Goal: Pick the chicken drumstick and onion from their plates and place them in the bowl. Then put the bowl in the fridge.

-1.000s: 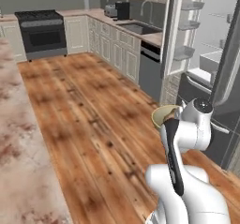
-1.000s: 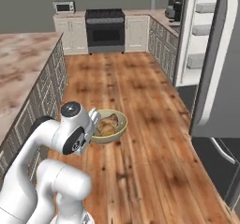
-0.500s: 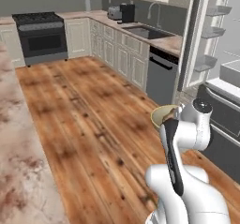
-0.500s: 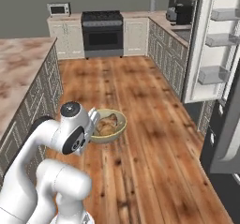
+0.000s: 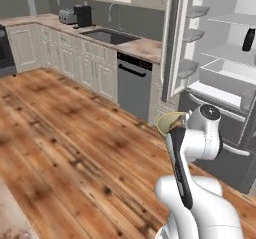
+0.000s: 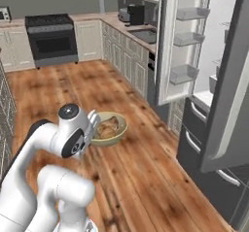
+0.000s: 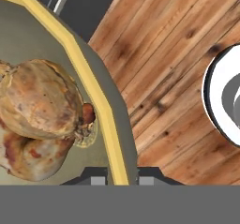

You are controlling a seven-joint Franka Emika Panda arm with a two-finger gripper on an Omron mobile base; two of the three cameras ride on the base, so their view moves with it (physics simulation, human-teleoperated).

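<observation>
My gripper (image 7: 122, 178) is shut on the yellow rim of the olive-tan bowl (image 7: 101, 106), one fingertip on each side of the wall. In the bowl lie the round golden-brown onion (image 7: 40, 99) and, under it, the paler chicken drumstick (image 7: 28, 160). From the right base view, the bowl (image 6: 111, 129) hangs above the wooden floor beside the gripper (image 6: 94, 129), level and holding both pieces. In the left base view only part of it peeks past the arm. The fridge (image 5: 225, 73) stands open just ahead to the right, white shelves showing. The plates are out of view.
The fridge's left door (image 6: 182, 41) with its bins swings out toward me, and the right door (image 6: 223, 80) stands close at the right. A grey dishwasher (image 5: 132, 85) and a counter with a sink (image 5: 110, 35) run along the left. A black stove (image 6: 51, 39) stands far back.
Both base views have swung toward the fridge, which now looms closer, so the base has moved. The bowl stays in the same place by the arm, still gripped.
</observation>
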